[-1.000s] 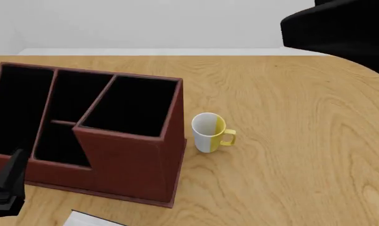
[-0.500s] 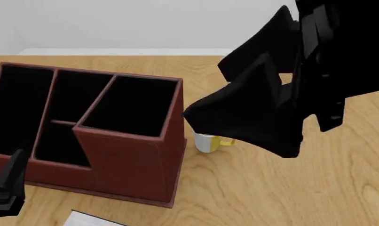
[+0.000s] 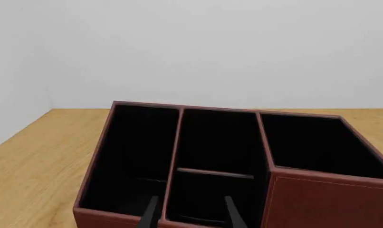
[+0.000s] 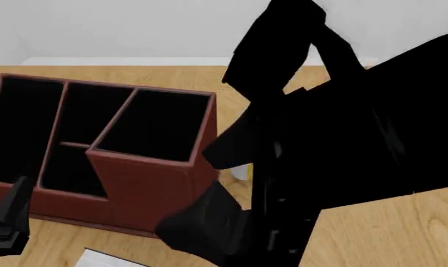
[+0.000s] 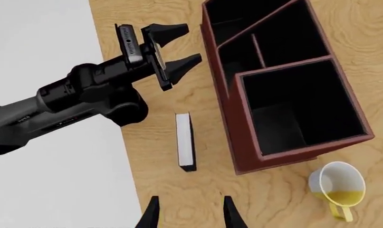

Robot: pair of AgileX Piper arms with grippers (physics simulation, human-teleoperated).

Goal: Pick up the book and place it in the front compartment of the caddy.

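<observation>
The book (image 5: 185,140) lies on the table with its white page edges up, beside the caddy (image 5: 245,137) on the arms' side. In the front view only its white corner (image 4: 109,260) shows at the bottom edge. The reddish-brown caddy (image 4: 146,192) has several black-lined sections and stands at the left. My right gripper (image 5: 190,213) hovers open high above the table, near the book's end. My left gripper (image 5: 182,47) is open and empty, pointing at the caddy's near wall (image 3: 318,199); its fingertips (image 3: 150,216) frame a small section.
A white-and-yellow mug (image 5: 337,185) stands right of the caddy; in the front view the right arm (image 4: 335,156) hides almost all of it. The table edge runs close behind the book and the left arm. Bare wood (image 4: 424,239) lies to the right.
The right arm has swung in from the upper right, down and leftward across the front view, now covering the mug. The left arm, caddy and book have not moved.
</observation>
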